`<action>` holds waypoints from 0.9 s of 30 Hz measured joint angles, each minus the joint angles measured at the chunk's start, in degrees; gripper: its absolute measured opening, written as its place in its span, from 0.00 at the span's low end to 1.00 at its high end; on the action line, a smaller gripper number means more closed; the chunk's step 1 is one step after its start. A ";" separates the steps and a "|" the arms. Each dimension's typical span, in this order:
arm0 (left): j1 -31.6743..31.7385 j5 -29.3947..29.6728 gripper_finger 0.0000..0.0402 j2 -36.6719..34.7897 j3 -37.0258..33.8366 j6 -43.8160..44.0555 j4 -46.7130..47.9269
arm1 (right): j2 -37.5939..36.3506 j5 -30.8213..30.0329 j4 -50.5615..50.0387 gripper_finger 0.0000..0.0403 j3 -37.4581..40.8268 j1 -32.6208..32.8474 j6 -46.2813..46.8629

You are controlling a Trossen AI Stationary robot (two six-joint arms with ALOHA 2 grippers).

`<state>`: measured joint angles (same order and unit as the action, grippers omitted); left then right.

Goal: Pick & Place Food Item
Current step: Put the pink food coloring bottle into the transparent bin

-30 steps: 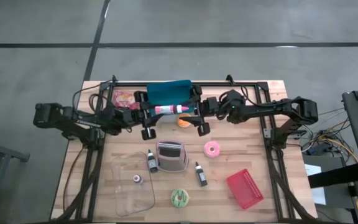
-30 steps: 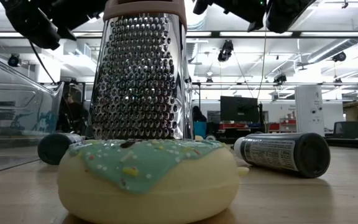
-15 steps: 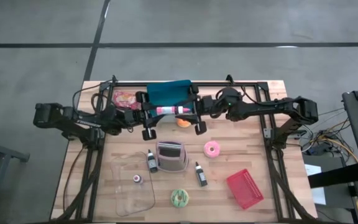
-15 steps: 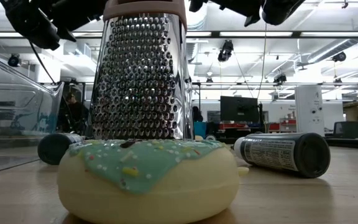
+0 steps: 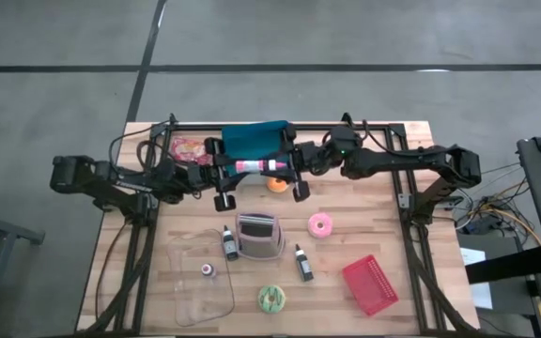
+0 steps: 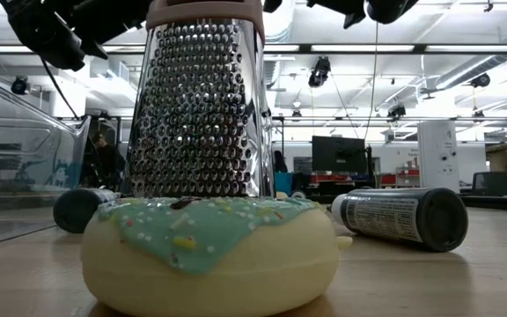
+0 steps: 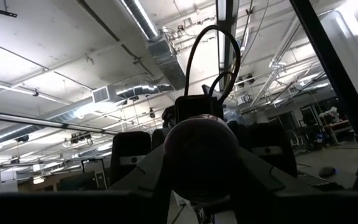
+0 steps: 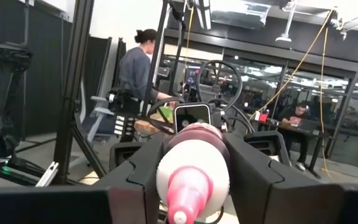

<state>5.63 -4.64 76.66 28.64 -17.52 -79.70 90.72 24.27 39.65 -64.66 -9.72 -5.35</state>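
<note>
Gripping 1 pink-capped bottle (image 5: pixel 256 166) end to end, left gripper (image 5: pixel 225 171) and right gripper (image 5: pixel 296 167), at 12 o'clock of grater (image 5: pixel 260 235).

The high view looks straight down on the whole surface (image 5: pixel 383 216) and both arms. The low view sits at surface height, very near a green-iced donut (image 6: pixel 209 251) and a grater (image 6: pixel 201 101), facing the room; the high view shares both. Each wrist view looks along a pink-tipped bottle (image 8: pixel 191 171) toward the opposite arm.
</note>
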 joint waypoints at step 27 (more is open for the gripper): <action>0.09 2.12 0.46 -8.28 -1.16 4.42 14.85 | -1.11 -10.37 -37.99 0.32 -12.85 0.03 -8.77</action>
<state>5.72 -2.53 68.39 27.49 -13.10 -64.86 89.60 13.91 1.66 -77.52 -9.68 -14.12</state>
